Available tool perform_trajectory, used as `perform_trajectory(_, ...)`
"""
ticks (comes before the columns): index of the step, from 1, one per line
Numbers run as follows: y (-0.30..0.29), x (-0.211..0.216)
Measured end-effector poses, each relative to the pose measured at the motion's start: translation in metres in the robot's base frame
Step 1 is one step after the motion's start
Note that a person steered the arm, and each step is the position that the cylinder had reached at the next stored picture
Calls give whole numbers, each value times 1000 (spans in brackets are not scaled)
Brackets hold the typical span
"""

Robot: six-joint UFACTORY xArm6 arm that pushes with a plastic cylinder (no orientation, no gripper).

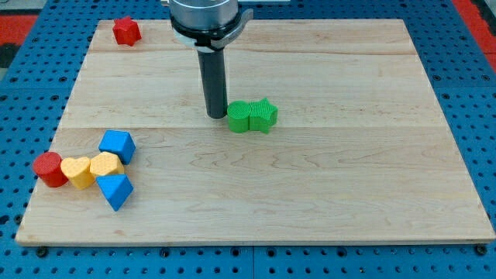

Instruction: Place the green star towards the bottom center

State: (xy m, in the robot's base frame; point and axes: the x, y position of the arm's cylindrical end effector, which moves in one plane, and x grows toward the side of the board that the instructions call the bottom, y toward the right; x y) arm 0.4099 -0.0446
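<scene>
The green star (264, 115) lies near the middle of the wooden board (325, 194), touching a green block of rounder shape (239, 117) on its left. My tip (216, 115) rests on the board just left of that green block, close to it or touching it. The rod runs straight up to the arm's grey end at the view's top.
A red block (126, 31) sits at the board's top left corner. At the lower left lies a cluster: a red cylinder (49, 169), a yellow heart (77, 170), a yellow block (106, 165), a blue cube (118, 145) and a blue wedge (115, 190).
</scene>
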Motion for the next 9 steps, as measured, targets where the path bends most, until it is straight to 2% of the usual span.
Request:
perform_trajectory(1,30,-38)
perform_trajectory(2,73,5)
perform_trajectory(3,40,61)
perform_trajectory(4,44,58)
perform_trajectory(5,75,23)
perform_trajectory(6,128,15)
perform_trajectory(7,111,78)
perform_trajectory(8,89,66)
perform_trajectory(9,63,31)
